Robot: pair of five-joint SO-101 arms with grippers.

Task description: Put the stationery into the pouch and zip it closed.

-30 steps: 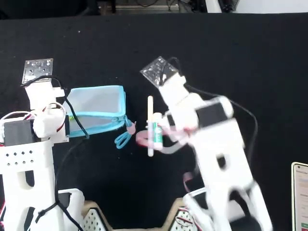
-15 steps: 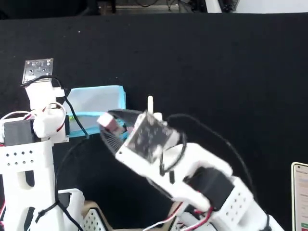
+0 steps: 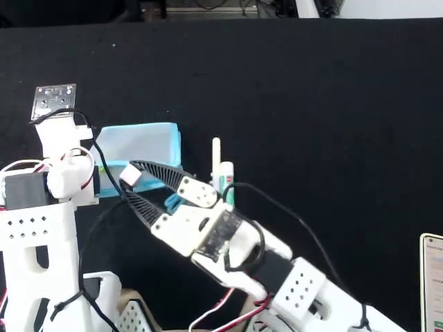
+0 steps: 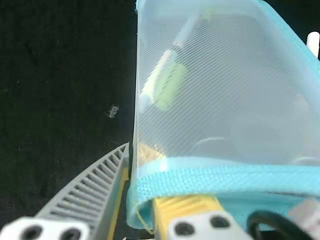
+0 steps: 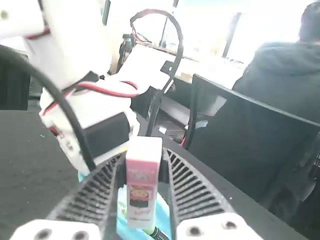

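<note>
From my end the bench [image 3: 311, 83] reads as matt black cloth with a speck of lint on it. The pouch [image 4: 215, 100] is translucent fine mesh fabric with a diagonal weave, edged in coarse woven turquoise tape. The right jaws are matt black ribbed plastic on a smooth white plastic arm [image 3: 208, 235] with a slight sheen. Between them, the eraser [image 5: 142, 182] wears a smooth printed pink-and-white sleeve. The left jaws look like grey ridged plastic beside a yellow plastic piece.
</note>
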